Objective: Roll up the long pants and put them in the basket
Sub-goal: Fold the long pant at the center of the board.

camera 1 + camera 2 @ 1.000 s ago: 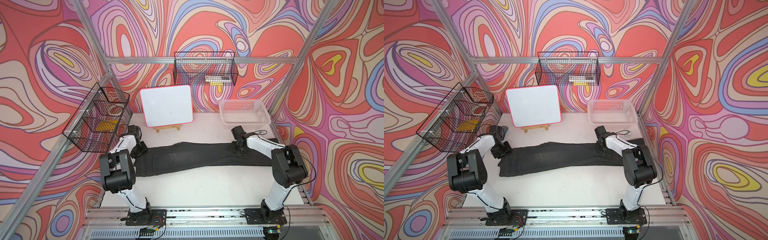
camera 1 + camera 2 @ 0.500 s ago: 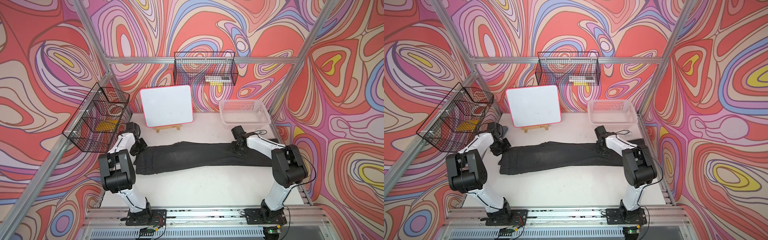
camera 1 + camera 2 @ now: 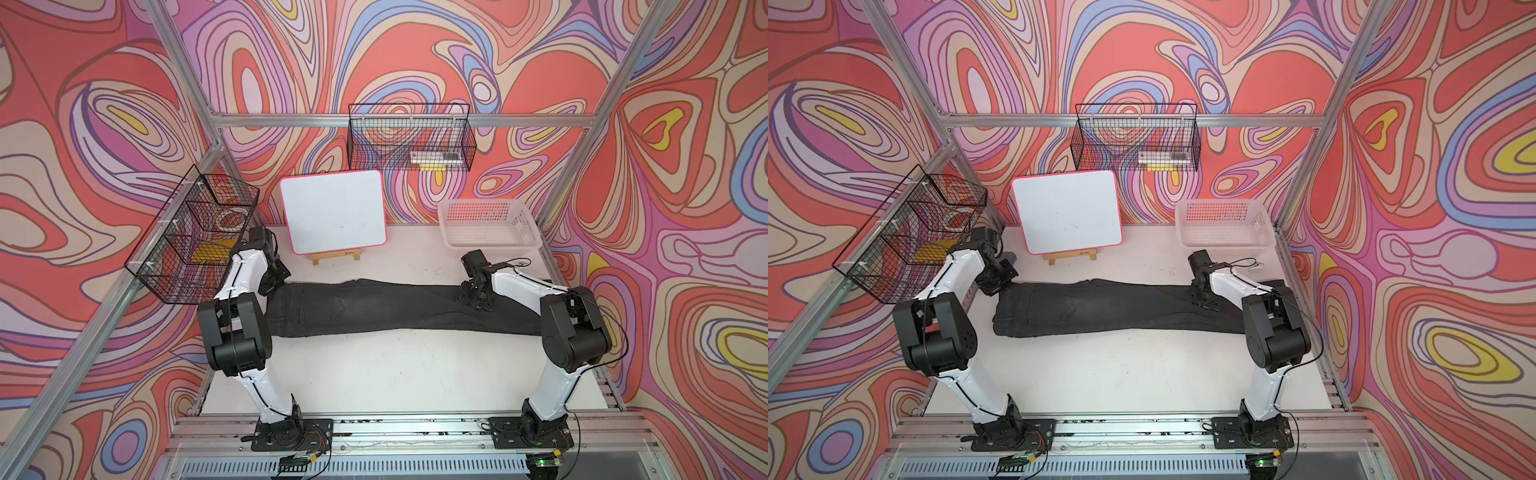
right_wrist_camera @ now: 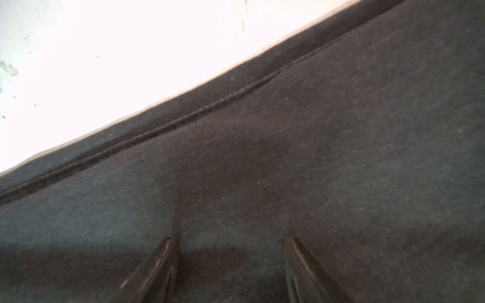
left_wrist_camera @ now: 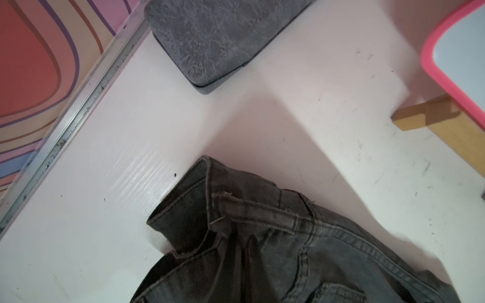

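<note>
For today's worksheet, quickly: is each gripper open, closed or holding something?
Left gripper: at the waistband of the charcoal-black denim long pants; closed, holding it.
Right gripper: open, jaws apart on the pants.

Charcoal long pants; pink-rimmed whiteboard; white basket; grey eraser.

1. Finding: no text, number, brand or sign is legible in any view.
2. Wooden easel: there is a small dark mark on its front rail in both top views. It may be a logo but is too small to read.
3. Pale oblong item in the rear wire basket: it carries dark markings, blurred behind the mesh and unreadable.
</note>
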`<state>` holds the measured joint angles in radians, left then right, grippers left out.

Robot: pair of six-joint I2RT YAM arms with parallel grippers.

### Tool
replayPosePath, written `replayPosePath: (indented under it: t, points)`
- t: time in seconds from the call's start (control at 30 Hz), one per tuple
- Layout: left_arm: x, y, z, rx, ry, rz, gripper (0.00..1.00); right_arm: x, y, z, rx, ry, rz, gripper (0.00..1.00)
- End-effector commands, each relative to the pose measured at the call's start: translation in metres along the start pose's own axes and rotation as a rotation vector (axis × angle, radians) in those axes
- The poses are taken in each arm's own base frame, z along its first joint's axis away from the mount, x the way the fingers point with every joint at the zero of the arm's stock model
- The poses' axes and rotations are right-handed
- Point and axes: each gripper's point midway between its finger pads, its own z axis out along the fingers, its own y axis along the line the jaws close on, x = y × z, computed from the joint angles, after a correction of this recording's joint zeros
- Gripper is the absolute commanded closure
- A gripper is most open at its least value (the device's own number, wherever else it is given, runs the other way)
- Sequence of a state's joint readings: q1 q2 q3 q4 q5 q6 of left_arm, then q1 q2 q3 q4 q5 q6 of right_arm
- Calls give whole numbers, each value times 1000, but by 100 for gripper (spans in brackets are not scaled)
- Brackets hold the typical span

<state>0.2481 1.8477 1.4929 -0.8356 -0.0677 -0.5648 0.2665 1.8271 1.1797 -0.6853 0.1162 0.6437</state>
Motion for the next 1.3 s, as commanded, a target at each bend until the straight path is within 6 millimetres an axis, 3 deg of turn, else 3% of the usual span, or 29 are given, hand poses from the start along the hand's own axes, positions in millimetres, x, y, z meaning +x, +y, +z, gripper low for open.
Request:
replayPosePath:
  t: [0.0,0.1,0.2,0.37,0.47,0.57,0.67,0.8,0.87,1.07,1.27]
  points:
    - [-25,1,-7,-42,-87,-25,68,10,-27,0,45,13,52,33]
    - [-26,-15,-23,-49,-117,74,61,2,-51,-11,66,-13,105,30]
    - [-7,-42,-35,17,-88,148,61,-16,-81,-25,89,-47,157,26]
    - [53,-93,-52,116,-42,322,62,-47,-145,-47,147,-101,265,20]
    - [95,-117,-54,147,4,429,62,-46,-194,-47,234,-72,359,19]
    - [135,-129,-42,202,85,464,62,-47,-234,-40,249,-79,461,18]
    - [165,-126,-24,201,168,512,63,-56,-260,-24,245,-46,504,15]
    - [177,-106,-10,121,198,561,63,-71,-272,-7,271,-9,406,13]
    - [179,-94,-5,82,208,566,62,-81,-265,-1,202,-16,346,13]
    - [181,-62,25,3,266,497,62,-87,-256,16,139,-3,216,13]
    - [174,-44,42,-38,278,467,62,-72,-239,27,102,38,192,28]
